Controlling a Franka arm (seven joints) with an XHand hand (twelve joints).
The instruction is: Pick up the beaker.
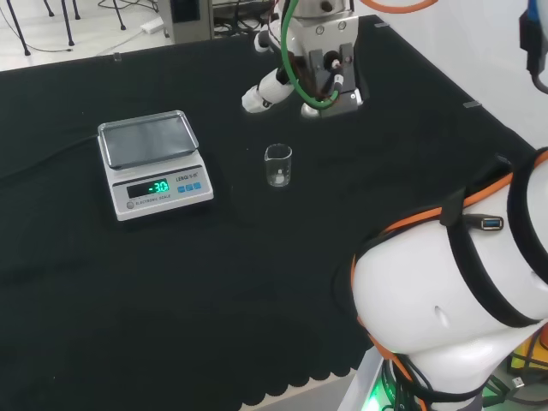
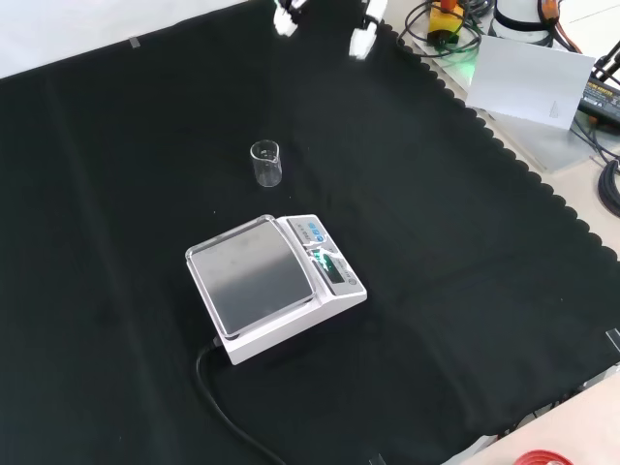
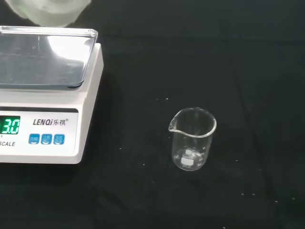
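A: Small clear glass beaker [image 3: 192, 139]?
B: Upright on the black-cloth table [image 1: 257, 282], beside the white digital scale [image 1: 154, 164]. Wrist view shows its spout facing the scale.
A: Robot hand [image 1: 267, 88]?
B: Apart from it; finger state unclear.

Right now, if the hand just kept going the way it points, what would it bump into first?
Probably the bare black cloth on the table below the hand; the beaker and the scale sit off to the side. Depth is uncertain.
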